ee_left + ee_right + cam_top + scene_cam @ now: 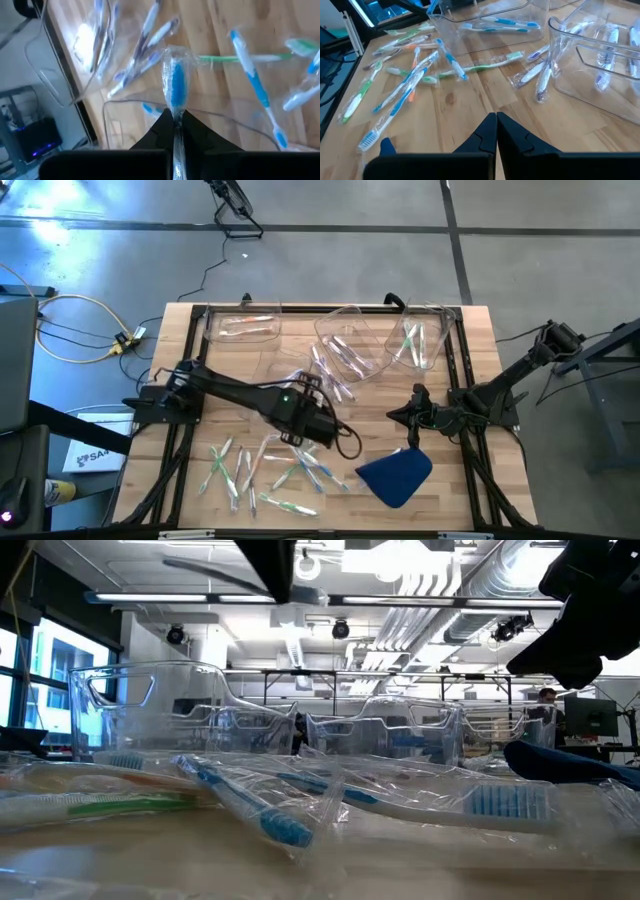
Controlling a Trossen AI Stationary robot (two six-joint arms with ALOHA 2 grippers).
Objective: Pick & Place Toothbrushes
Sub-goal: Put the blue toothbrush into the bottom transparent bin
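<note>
A blue-headed toothbrush (174,85) in a clear wrapper is clamped between the closed fingers of the left gripper (176,120), which is held over the middle of the wooden counter (180,395), near the front of the middle bin. The right gripper (496,119) is seen with its fingers pressed together and nothing between them, on the right side of the counter, beside a blue cloth (396,473) that lies near the front edge. Three clear bins are set along the far edge: a left bin (241,327), a tilted middle bin (350,340) and a right bin (421,337), each with wrapped brushes inside. More loose toothbrushes (262,471) are scattered over the front left part of the counter, below the left arm, and a few are spread just in front of the middle bin. Bare wood is left between the cloth, the right gripper and the bins. A black frame is run around the counter's sides.
</note>
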